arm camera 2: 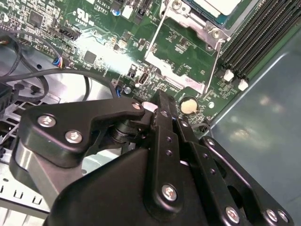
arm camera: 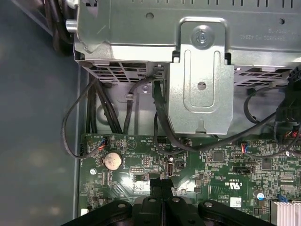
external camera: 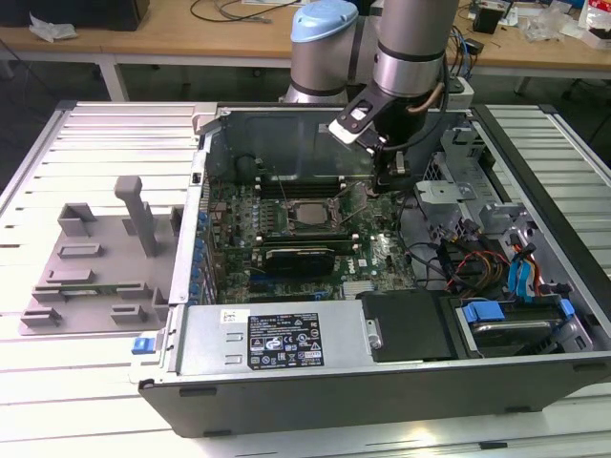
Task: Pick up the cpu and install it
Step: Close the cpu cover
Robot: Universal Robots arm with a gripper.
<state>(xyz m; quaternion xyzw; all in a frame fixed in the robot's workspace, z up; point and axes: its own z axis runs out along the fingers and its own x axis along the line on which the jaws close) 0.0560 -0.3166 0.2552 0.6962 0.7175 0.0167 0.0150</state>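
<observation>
The cpu lies flat in its socket on the green motherboard, inside the open computer case. It has a silvery-white top in the second wrist view. The socket's metal bracket is swung open and rests over the board beside it. My gripper hangs just above the board, to the exterior view's right of the socket. Its black fingertips are pressed together with nothing between them, near a coin battery.
A grey plastic tray with raised blocks sits on the slatted table at the exterior view's left. A metal drive cage, loose black cables and memory slots crowd the gripper. The power supply lines the case front.
</observation>
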